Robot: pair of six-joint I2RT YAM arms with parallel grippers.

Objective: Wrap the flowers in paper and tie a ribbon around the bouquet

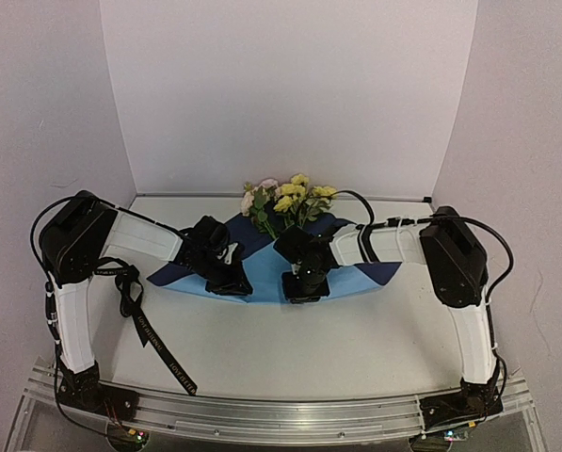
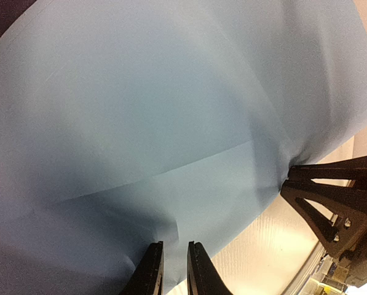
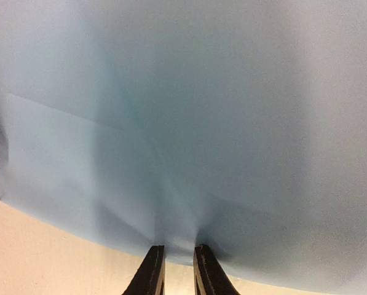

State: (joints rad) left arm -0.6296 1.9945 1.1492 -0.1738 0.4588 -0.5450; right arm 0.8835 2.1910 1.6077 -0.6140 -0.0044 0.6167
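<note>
The paper [image 1: 266, 282] lies across the middle of the table, light blue along its near side and navy at its ends and back. The flowers [image 1: 285, 200] rest at its far edge, yellow and pink blooms pointing to the back wall, with their stems hidden by the paper. My left gripper [image 1: 232, 282] pinches the paper's near edge [image 2: 171, 104]; its jaws [image 2: 175, 265] are shut on a fold. My right gripper [image 1: 304, 287] grips the same edge further right, and the sheet [image 3: 201, 92] puckers between its jaws [image 3: 177, 263]. The ribbon [image 1: 158, 344] lies on the table beside the left arm.
White walls close the table at the back and sides. Bare table [image 1: 356, 348] lies in front of the paper, with the metal rail [image 1: 281, 414] at the near edge. The right gripper's fingers [image 2: 331, 203] show in the left wrist view.
</note>
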